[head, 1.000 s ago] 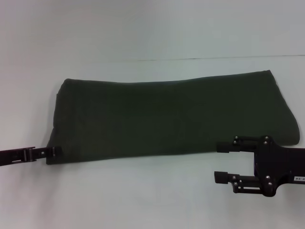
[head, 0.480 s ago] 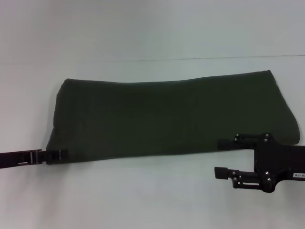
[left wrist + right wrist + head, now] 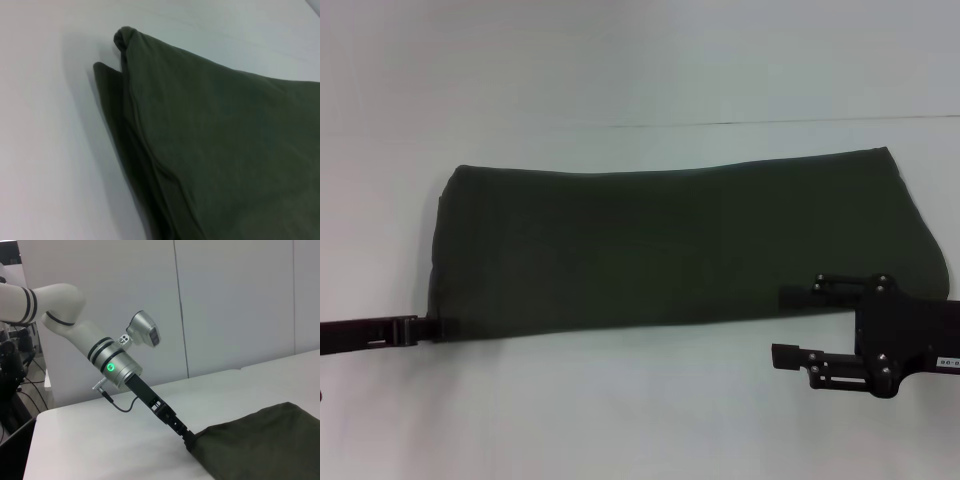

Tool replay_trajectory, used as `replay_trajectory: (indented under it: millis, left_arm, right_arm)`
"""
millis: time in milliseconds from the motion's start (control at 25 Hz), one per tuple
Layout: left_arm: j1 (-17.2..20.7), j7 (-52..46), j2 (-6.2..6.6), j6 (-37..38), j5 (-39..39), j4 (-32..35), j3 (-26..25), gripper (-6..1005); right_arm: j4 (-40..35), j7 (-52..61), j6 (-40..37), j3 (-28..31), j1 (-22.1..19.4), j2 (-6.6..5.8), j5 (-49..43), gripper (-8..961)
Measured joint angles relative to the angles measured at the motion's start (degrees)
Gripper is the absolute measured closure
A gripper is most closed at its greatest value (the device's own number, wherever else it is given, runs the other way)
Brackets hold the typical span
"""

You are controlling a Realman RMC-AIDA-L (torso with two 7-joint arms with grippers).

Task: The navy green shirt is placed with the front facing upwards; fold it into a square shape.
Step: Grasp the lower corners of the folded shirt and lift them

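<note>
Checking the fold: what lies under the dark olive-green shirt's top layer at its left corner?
Under the dark olive-green shirt, more folded layers show at the edge; deeper layers are covered.

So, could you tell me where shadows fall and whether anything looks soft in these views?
Head view: the shirt reads as a dark mass with little fold detail. Left wrist view: a shadow lies on the table beside the corner. Right wrist view: evenly lit, sharp.

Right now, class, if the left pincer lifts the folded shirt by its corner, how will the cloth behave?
The olive green shirt will probably droop, since its layers lie soft and rumpled. Layers may slide apart; nothing pins them. The left pincer sits at its near corner.
</note>
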Motion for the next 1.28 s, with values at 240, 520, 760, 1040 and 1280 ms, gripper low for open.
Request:
replay_trajectory:
  millis: [240,520,760,1040,1280]
  left_arm:
    - [0.0,-0.27,0.0,-1.39,0.0,0.03,-0.24,622]
    - [0.02,-0.27,0.05,-2.14,1.21,0.03,-0.01,897]
    - [0.04,-0.31,0.23,-1.31,1.37,0.51,-0.57,976]
    - [-0.54,-0.34,0.52,1.2,0.83,1.36,-0.96,983]
    - [-0.84,0.02,0.68,2.34,-1.39,1.27,-1.01,985]
  right_arm:
    - [0.0,0.38,-0.02,-0.01,-0.04,0.0,0.1,249]
    - [0.0,0.79,-0.05,-0.03,0.04,0.0,0.18,249]
    - [-0.35,0.88,0.04,1.78,-0.36,-0.16,0.18,249]
    - [-0.65,4.05,4.65,11.21,-2.43,-0.56,-0.1,249]
    - [-0.31,12.47,18.74,12.47,-5.03,-0.99,-0.66,250]
